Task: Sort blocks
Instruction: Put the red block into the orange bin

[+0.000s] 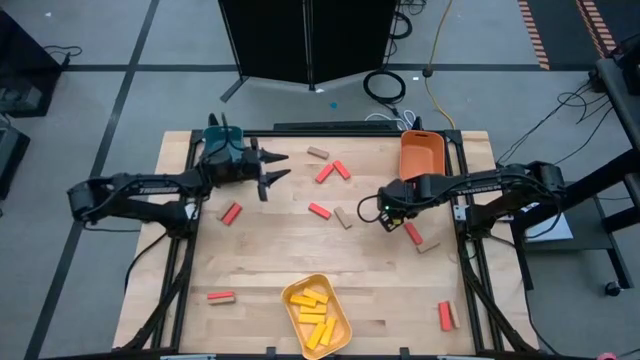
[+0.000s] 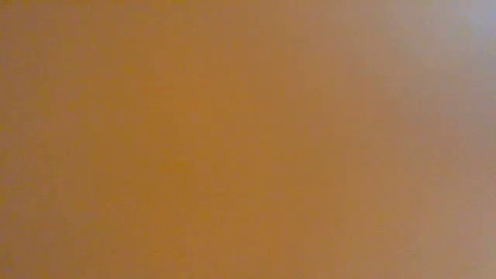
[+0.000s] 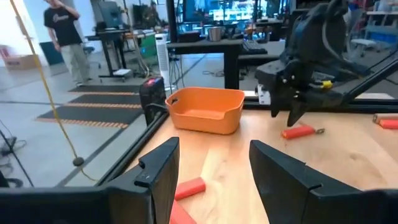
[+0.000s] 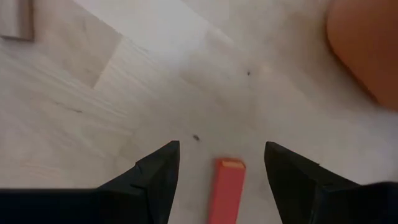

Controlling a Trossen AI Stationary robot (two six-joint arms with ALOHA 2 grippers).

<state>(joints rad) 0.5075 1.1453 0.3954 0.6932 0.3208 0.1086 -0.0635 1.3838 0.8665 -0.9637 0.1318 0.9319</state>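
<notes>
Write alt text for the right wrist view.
The right pincer points down with its two dark fingers spread, open, either side of a small red rectangular block lying on the pale wooden table. An orange plastic tray fills one corner.

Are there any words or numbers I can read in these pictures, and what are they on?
None can be read.
Left arm: pale lettering along it, too small to read.
Right arm: the same, too small.
Person's dark shirt: a pale mark, too blurred.
Blocks and trays: no writing seen.

Table (image 1: 270, 260) pale matt wood, grain visible; orange tray (image 3: 208, 111) smooth plastic; red block (image 4: 226, 190) matt painted.
</notes>
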